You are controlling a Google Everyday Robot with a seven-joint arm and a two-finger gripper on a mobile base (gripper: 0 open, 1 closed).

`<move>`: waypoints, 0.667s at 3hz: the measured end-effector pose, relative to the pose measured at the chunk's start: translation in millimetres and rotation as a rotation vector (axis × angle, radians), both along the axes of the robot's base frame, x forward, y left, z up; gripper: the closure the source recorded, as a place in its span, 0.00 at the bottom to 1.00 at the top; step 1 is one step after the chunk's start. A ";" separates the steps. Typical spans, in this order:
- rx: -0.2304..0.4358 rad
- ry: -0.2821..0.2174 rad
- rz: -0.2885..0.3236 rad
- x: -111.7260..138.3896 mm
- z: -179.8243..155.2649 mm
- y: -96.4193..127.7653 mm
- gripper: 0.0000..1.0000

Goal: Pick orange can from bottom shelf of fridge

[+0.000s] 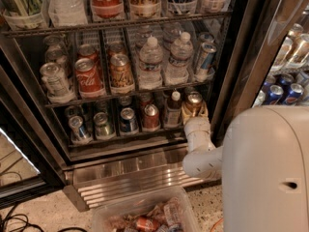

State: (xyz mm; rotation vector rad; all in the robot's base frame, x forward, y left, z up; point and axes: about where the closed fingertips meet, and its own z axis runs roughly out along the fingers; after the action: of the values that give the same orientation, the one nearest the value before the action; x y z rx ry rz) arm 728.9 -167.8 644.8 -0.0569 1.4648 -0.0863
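The orange can (194, 101), copper-coloured with a silver top, stands at the right end of the bottom shelf (120, 139) of the open fridge (231, 71). My gripper (194, 113) reaches in from the lower right on a white arm (199, 146). Its tan fingers (186, 114) sit on either side of the can and are closed on it. The can's lower part is hidden behind the gripper.
On the same shelf stand a small dark bottle (172, 111), a red can (150, 116), a blue can (128, 120) and silver cans (78, 128). The rack above holds water bottles and Coca-Cola cans. A clear bin (101, 215) of drinks sits on the floor. My white body (265, 173) fills the lower right.
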 end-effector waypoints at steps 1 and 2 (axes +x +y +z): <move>-0.024 0.065 0.016 -14.3 -13.7 1.0 1.00; -0.050 0.133 0.017 -30.1 -25.8 -4.2 1.00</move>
State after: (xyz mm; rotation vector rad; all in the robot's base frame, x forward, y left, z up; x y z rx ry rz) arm 698.8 -172.0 619.0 -0.1178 1.5946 -0.1068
